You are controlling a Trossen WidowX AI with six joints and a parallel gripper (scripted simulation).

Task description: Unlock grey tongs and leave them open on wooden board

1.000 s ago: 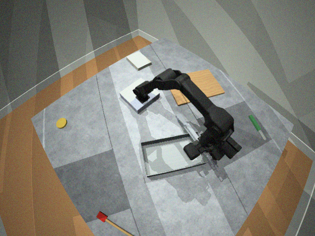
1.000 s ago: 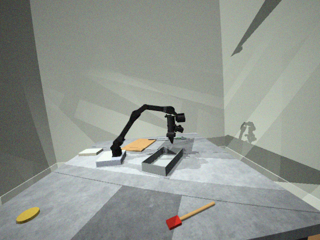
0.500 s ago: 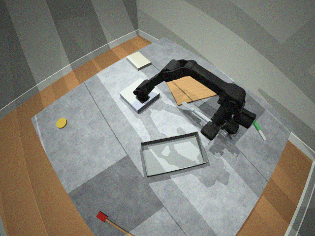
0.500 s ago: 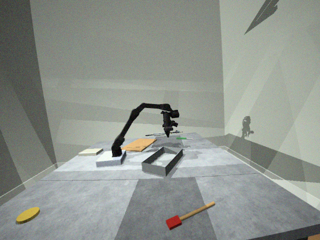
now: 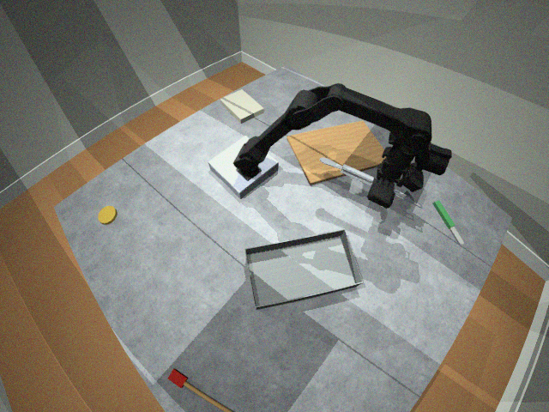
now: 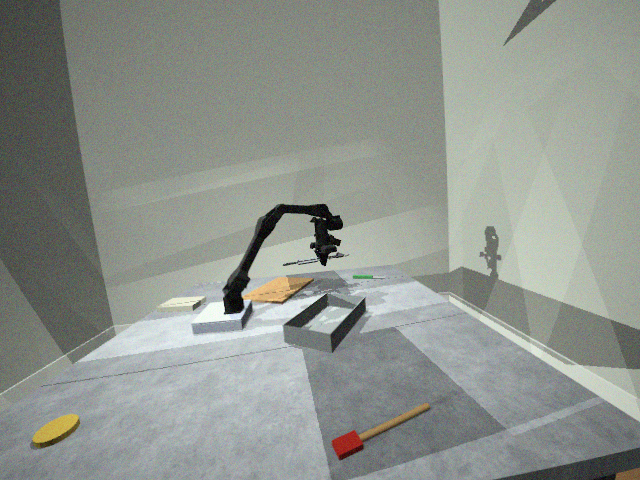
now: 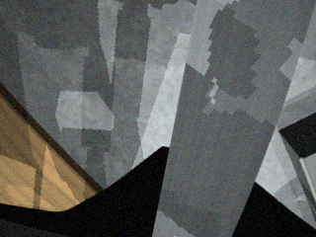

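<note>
My gripper [image 5: 395,188] [image 6: 324,261] [image 7: 191,161] points down and is shut on the grey tongs [image 5: 358,173] [image 6: 299,261] [image 7: 214,128]. The tongs are held in the air, roughly level in the exterior view. Their far end is hidden partly behind the gripper in the top view. Whether they are locked cannot be told. In the top view one end overlaps the wooden board [image 5: 305,153] [image 6: 281,292] [image 7: 17,185]; the gripper is to the right of the board. The roasting tin [image 5: 294,243] [image 6: 309,336] stands on the table, with nothing across it.
A green-handled tool [image 5: 443,215] [image 6: 362,276] lies right of the gripper. A red-headed tool [image 5: 177,378] [image 6: 347,444] and a yellow disc [image 5: 107,215] [image 6: 56,430] lie away from the tin. A cream block [image 5: 242,104] [image 6: 181,302] lies beyond the arm's white base [image 5: 226,164] [image 6: 217,319].
</note>
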